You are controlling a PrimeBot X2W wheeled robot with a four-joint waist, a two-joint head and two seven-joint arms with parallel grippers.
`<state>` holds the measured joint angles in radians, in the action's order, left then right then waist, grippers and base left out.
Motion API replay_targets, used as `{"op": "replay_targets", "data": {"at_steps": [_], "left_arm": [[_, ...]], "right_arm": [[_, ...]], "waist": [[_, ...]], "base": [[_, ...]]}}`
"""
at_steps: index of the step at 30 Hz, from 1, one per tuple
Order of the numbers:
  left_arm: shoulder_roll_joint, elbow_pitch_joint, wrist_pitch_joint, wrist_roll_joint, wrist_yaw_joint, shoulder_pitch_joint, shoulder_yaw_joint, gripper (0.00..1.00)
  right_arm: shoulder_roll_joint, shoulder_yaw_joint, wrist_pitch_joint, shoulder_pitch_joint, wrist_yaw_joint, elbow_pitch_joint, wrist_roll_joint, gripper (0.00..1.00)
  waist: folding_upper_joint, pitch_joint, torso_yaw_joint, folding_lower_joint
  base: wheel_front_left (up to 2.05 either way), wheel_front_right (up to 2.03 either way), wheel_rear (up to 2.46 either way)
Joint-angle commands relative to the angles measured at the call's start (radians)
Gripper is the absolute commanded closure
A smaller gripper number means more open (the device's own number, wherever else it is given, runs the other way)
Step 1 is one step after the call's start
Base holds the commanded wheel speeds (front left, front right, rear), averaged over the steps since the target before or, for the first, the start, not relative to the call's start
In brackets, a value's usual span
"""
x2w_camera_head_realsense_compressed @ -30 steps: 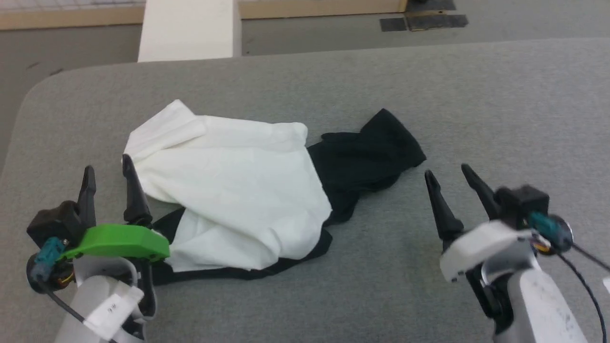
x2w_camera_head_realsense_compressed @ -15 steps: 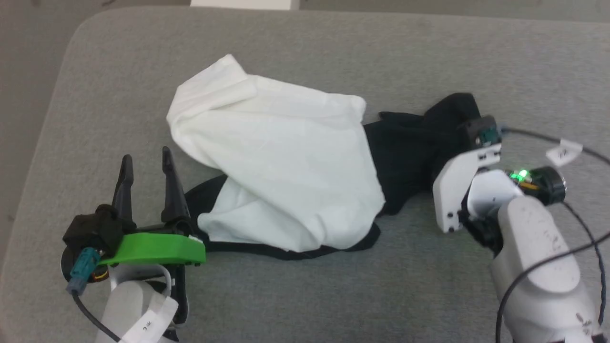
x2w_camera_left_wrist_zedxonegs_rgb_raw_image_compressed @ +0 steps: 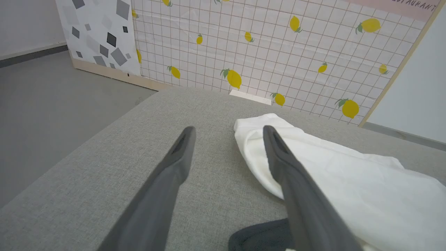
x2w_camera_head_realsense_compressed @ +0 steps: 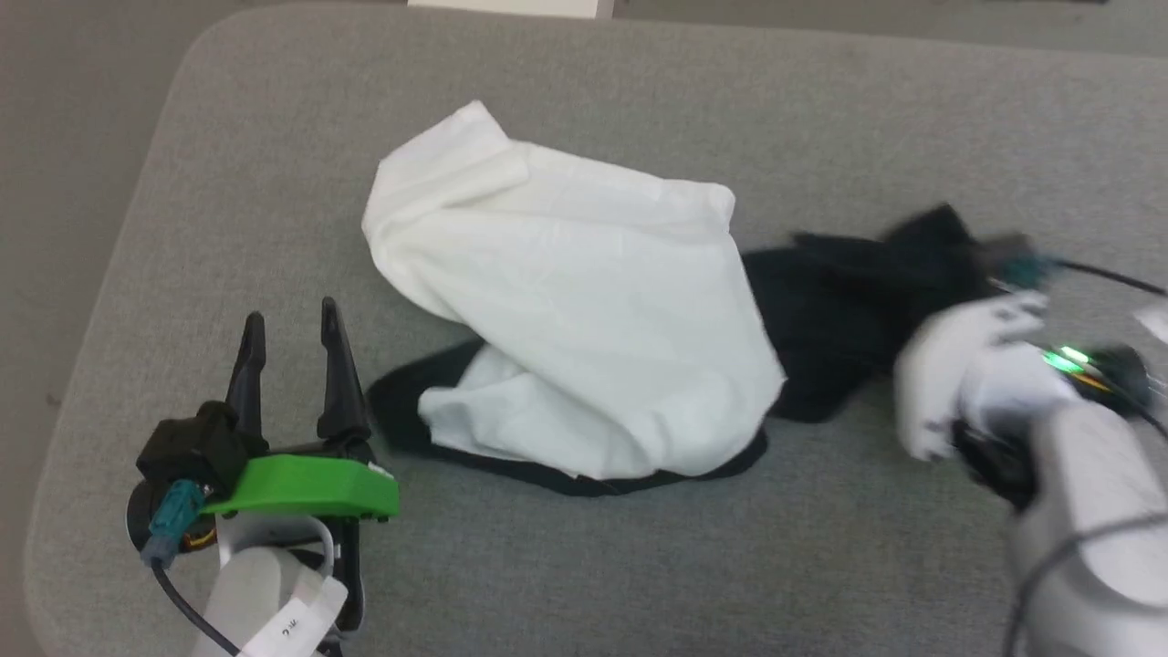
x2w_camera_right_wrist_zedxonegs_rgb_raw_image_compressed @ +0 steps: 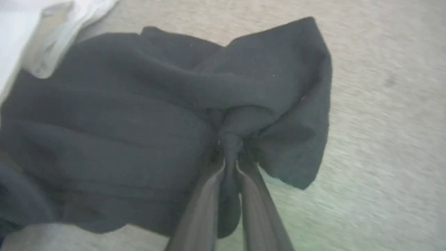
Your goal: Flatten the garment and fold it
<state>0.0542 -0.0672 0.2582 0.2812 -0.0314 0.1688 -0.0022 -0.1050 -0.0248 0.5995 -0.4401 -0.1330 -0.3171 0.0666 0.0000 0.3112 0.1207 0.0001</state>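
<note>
Head view puts the garment (x2w_camera_head_realsense_compressed: 584, 338) in a crumpled heap in the middle of the grey padded table (x2w_camera_head_realsense_compressed: 639, 566). Its white body panel is bunched up and folded over itself at the centre. The black upper part trails off to the right, and a thin black edge peeks out along the near side under the white.

My left gripper (x2w_camera_head_realsense_compressed: 292, 315) sits near the left of the heap with its two dark fingers spread wide and nothing between them. Its fingers point toward the far side. It is just beside the black near-left corner of the cloth, and I cannot tell whether it touches. From the left wrist view the same fingers stand well apart over bare table, with the white cloth lying off to their right and a lemon-patterned wall panel (x2w_camera_left_wrist_zedxonegs_rgb_raw_image_compressed: 278, 52) beyond the far edge.

My right gripper (x2w_camera_right_wrist_zedxonegs_rgb_raw_image_compressed: 230, 153), seen from the right wrist view, has its fingers pinched nearly together on a gathered tuck of the black fabric, which puckers around the tips. In the head view that arm is blurred at the right end of the garment.
</note>
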Motion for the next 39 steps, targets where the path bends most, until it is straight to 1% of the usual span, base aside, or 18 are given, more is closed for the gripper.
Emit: {"op": "replay_targets", "data": {"at_steps": [1,5,9,11,13,14,15,17,19,21,24,27,29,31,35,39], "left_arm": [[-0.004,-0.009,0.004,-0.005,0.005,-0.016,0.001,0.0],[-0.004,-0.019,0.004,-0.011,0.009,-0.038,0.006,0.0],[-0.004,-0.026,0.004,-0.014,0.013,-0.055,0.002,0.0],[-0.004,-0.031,0.004,-0.016,0.019,-0.057,0.008,0.0],[-0.004,-0.033,0.004,-0.019,0.02,-0.061,0.006,0.0],[-0.004,-0.036,0.004,-0.021,0.022,-0.06,0.009,0.0],[-0.004,-0.038,0.004,-0.022,0.024,-0.06,0.01,0.0],[-0.004,-0.042,0.004,-0.025,0.026,-0.063,0.01,0.0],[-0.004,-0.048,0.004,-0.026,0.027,-0.066,0.003,0.0],[-0.004,-0.056,0.004,-0.027,0.03,-0.065,-0.007,0.0],[-0.004,-0.087,0.004,-0.024,0.039,-0.054,-0.039,0.0],[-0.004,-0.127,-0.031,-0.017,0.054,-0.022,-0.097,0.0],[-0.004,-0.15,-0.08,-0.023,0.061,0.017,-0.146,0.0],[-0.004,-0.182,-0.144,-0.029,0.067,0.065,-0.197,0.0],[-0.004,-0.277,-0.32,-0.047,0.071,0.175,-0.29,0.0],[-0.001,-0.381,-0.519,-0.075,0.091,0.271,-0.359,0.0]], "right_arm": [[-0.035,-0.062,-0.012,0.059,0.002,0.024,-0.02,1.0],[-0.033,-0.235,-0.015,0.173,0.002,0.142,-0.061,1.0],[0.003,-0.397,0.024,0.295,0.002,0.251,-0.079,1.0],[0.02,-0.446,0.043,0.345,0.002,0.276,-0.075,1.0],[0.034,-0.472,0.049,0.384,0.002,0.284,-0.063,1.0],[0.04,-0.474,0.038,0.396,0.002,0.288,-0.051,0.67],[0.044,-0.475,0.024,0.404,0.002,0.291,-0.043,0.0],[0.051,-0.476,-0.027,0.412,0.002,0.299,-0.014,0.0],[0.053,-0.456,-0.103,0.418,0.002,0.302,0.016,0.0],[0.054,-0.41,-0.191,0.428,0.002,0.3,0.058,0.0],[0.054,-0.327,-0.347,0.448,0.002,0.312,0.09,0.0],[0.054,-0.253,-0.452,0.464,0.002,0.314,0.119,0.0],[0.055,-0.213,-0.496,0.47,0.002,0.314,0.129,0.0],[0.055,-0.174,-0.513,0.47,0.002,0.313,0.132,0.0],[0.055,-0.136,-0.526,0.454,0.002,0.319,0.132,0.0],[0.055,-0.112,-0.523,0.439,0.002,0.329,0.133,0.0]], "waist": [[0.0,-0.058,-0.043,-0.0001],[0.0,-0.104,-0.079,-0.0001],[0.0,-0.128,-0.111,-0.0001],[0.0,-0.133,-0.128,-0.0001],[0.0,-0.136,-0.142,-0.0001],[0.0,-0.136,-0.15,-0.0001],[0.0,-0.137,-0.155,-0.0001],[0.0,-0.14,-0.167,-0.0001],[0.0,-0.144,-0.176,-0.0001],[0.0,-0.147,-0.181,-0.0001],[0.0,-0.154,-0.187,-0.0001],[0.0,-0.156,-0.193,-0.0001],[0.0,-0.154,-0.197,-0.0001],[0.0,-0.148,-0.2,-0.0001],[0.0,-0.134,-0.209,-0.0001],[0.0,-0.119,-0.228,-0.0001]], "base": [[0.0,0.0,0.0],[0.0,0.0,0.0],[0.0,0.0,0.0],[0.0,0.0,0.0],[0.0,0.0,0.0],[0.0,0.0,0.0],[0.0,0.0,0.0],[0.0,0.0,0.0],[0.0,0.0,0.0],[0.0,0.0,0.0],[0.0,0.0,0.0],[0.0,0.0,0.0],[0.0,0.0,0.0],[0.0,0.0,0.0],[0.0,0.0,0.0],[0.0,0.0,0.0]]}}
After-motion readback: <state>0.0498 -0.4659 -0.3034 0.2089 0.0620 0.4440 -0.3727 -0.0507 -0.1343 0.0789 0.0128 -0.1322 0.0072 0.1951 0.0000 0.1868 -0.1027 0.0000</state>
